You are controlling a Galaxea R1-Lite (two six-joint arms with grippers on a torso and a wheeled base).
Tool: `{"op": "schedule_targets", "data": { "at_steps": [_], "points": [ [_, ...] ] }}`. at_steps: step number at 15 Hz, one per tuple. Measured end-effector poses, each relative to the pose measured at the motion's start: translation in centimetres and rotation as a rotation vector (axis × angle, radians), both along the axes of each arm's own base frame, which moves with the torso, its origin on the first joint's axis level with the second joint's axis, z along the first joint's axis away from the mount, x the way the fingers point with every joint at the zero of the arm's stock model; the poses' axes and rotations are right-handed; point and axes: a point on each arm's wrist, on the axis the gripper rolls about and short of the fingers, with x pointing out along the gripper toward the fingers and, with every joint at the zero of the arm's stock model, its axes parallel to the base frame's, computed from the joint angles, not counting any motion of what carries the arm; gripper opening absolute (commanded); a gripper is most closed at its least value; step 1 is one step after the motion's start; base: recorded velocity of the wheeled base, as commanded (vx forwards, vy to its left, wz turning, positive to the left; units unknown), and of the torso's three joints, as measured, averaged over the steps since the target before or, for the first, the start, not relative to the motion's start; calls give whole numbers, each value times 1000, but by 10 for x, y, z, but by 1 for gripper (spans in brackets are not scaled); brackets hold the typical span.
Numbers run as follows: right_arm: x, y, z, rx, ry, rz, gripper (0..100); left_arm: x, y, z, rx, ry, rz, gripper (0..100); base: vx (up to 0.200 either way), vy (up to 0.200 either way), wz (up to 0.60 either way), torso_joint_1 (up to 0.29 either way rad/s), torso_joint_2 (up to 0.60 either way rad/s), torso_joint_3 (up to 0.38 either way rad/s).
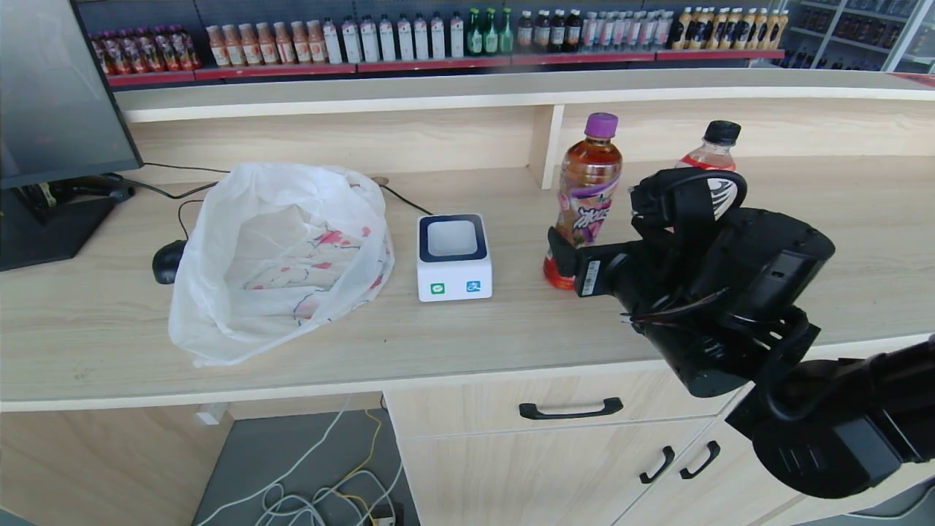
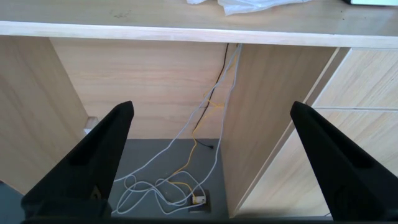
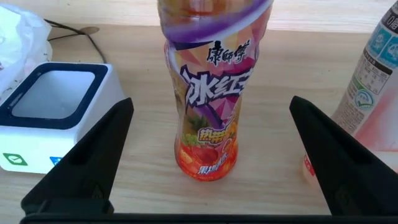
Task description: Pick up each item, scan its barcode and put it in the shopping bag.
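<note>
While right pincer [image 3: 211,101] gapes wide, near side of purple-capped tea bottle [image 3: 208,124], bottle upright on counter [image 1: 511,329] right of scanner [image 1: 453,256]. Likely full, heavy, slick film; grip mid-label waist. Left pincer [image 2: 211,104] wide, in front of counter.

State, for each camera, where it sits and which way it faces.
Head view: on the head, looking forward and down at counter, shopping bag, scanner and purple-capped bottle; the right arm shows.
Left wrist view: in front of and above the counter edge, facing floor cables; open left fingers frame it.
Right wrist view: low over the counter, facing that bottle between open right fingers.
Shared by head and right wrist: scanner, bottle.
</note>
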Motion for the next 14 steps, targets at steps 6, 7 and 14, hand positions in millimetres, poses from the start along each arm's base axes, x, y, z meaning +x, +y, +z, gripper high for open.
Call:
{"op": "schedule_targets", "data": {
  "at_steps": [6,7,14],
  "points": [
    [13,7,-2,1,-6,-4,100,0,0,0,0,0,0,100,0,0,0,0,0,0],
    [17,9,-2,6,-12,-8,100,0,0,0,0,0,0,100,0,0,0,0,0,0],
    [43,2,-5,13,-23,-55,100,0,0,0,0,0,0,100,0,0,0,0,0,0]
  ]
}}
